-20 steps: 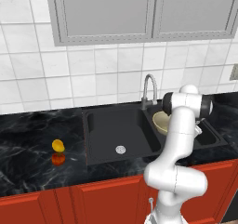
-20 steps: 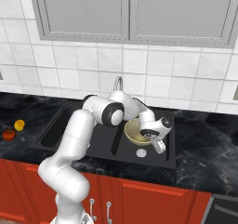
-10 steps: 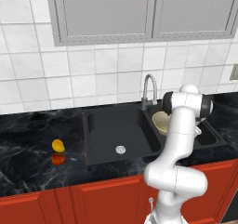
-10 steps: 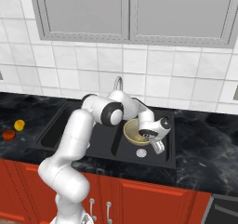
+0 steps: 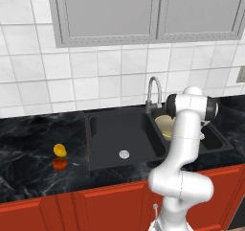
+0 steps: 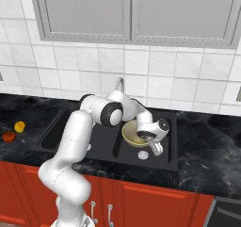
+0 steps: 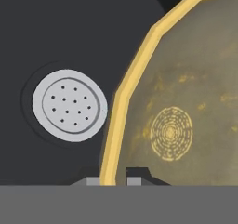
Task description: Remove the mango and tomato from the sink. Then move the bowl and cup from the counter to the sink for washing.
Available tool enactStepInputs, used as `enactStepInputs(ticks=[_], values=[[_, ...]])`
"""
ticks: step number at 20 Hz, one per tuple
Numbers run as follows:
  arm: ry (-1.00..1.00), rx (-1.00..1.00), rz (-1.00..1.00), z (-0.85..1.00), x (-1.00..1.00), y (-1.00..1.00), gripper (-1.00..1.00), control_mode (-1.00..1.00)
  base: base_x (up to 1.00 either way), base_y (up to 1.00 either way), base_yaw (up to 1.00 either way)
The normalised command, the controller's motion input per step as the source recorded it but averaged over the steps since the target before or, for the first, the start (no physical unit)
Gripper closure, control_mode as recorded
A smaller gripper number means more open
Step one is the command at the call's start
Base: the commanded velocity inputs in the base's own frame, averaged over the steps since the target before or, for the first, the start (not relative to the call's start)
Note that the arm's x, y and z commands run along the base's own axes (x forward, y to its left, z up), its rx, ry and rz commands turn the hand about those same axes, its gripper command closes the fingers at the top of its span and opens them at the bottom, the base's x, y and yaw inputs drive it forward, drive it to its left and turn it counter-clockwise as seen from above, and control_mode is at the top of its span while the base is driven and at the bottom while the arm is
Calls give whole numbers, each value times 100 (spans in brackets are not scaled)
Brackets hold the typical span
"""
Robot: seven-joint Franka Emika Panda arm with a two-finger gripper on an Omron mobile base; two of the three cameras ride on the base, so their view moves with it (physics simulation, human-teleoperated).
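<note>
You have the hand (image 7: 113, 180) clamped on the rim of the bowl (image 7: 186, 116), one finger on each side of its yellow edge. The bowl sits tilted in the sink's (image 5: 143, 155) right basin, near the round drain (image 7: 69, 105). Your arm reaches forward and bends down into that basin.

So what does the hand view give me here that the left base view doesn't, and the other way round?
The hand view alone shows the hand with its two dark fingertips closed across the yellow rim, one on each side, and the ringed pattern on the bowl's floor. The left base view alone shows the yellow-orange mango and red-orange tomato out on the black marbled counter, and the curved silver faucet. Both show the wide tan-yellow bowl in the black matte sink.
</note>
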Motion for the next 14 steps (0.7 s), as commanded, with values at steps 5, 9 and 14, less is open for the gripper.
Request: enactStepInputs(ticks=[5,9,14], values=[[0,0,0,0,0,6,100,-100,0,0,0],[0,0,0,0,1,1,100,-100,0,0,0],[1,0,0,0,4,0,-100,-100,0,0,0]])
